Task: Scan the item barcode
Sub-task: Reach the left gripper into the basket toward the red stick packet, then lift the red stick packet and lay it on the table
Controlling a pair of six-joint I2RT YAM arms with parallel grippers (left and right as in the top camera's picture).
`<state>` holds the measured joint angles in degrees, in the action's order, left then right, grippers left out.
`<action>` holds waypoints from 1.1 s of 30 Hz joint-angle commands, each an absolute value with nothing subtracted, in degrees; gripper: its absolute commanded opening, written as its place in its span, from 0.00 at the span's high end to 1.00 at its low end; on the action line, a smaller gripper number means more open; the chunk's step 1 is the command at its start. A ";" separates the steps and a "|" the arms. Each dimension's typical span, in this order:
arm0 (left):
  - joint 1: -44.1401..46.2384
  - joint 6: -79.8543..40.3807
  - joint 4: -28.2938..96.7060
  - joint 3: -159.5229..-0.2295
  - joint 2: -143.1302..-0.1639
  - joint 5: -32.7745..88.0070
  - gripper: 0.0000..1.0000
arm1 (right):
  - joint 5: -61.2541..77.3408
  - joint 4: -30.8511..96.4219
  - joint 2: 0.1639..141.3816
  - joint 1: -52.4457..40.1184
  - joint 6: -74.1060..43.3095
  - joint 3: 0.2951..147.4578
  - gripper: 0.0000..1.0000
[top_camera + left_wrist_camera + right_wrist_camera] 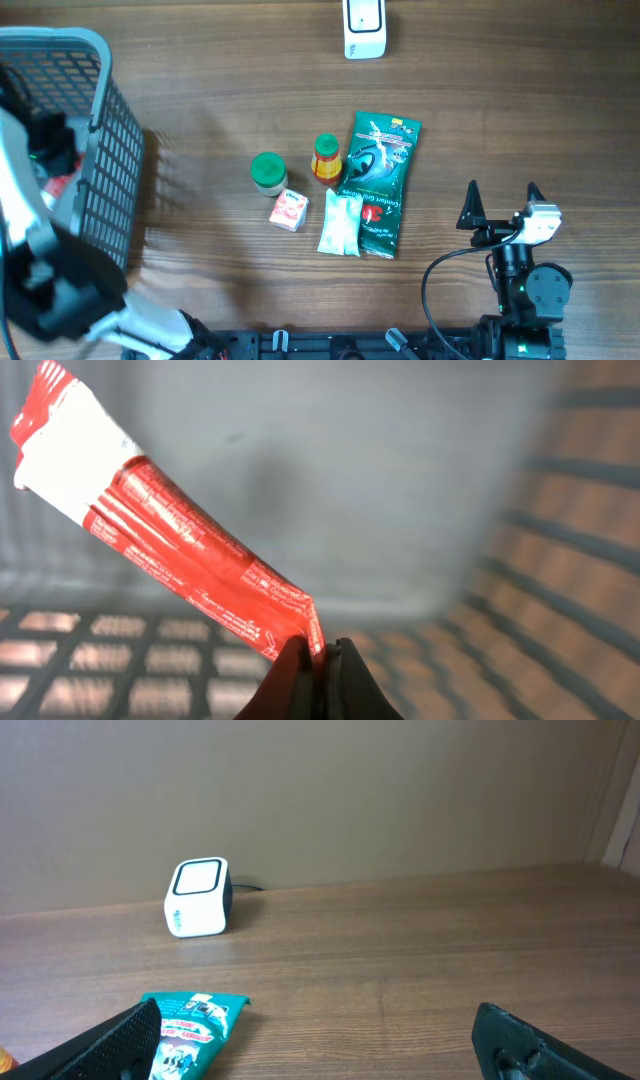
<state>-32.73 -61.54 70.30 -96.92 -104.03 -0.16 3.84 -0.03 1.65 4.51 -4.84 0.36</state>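
Clearly the left gripper (322,655) is clamped on the near corner seam of the red sachet (180,550), inside the basket (560,560) at the table's left. The sachet looks light, limp and slick, so this corner hold may let it droop or slip. The right gripper (315,1025) gapes empty at near right, and the scanner (197,897) sits at the far edge.

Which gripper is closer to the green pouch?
Right. The right gripper sits open beside the green pouch; the left gripper, gripping a red packet, is inside the basket, far off.
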 commanded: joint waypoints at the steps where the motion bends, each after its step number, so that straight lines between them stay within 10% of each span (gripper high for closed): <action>1: -32.88 -60.45 70.37 -99.83 -91.88 0.23 0.96 | 4.03 -0.14 1.67 4.29 -4.51 0.30 0.00; 8: -26.83 -60.42 69.93 -99.83 -74.70 2.52 0.96 | 4.03 -0.14 1.67 4.29 -4.51 0.30 0.00; 17: 3.88 -60.90 72.03 -99.02 -67.90 -1.50 0.96 | 4.03 -0.14 1.67 4.29 -4.54 0.30 0.01; 33: 46.02 -102.24 59.72 -72.23 -90.04 -8.86 0.96 | 4.03 -0.14 1.67 4.29 -4.51 0.30 0.00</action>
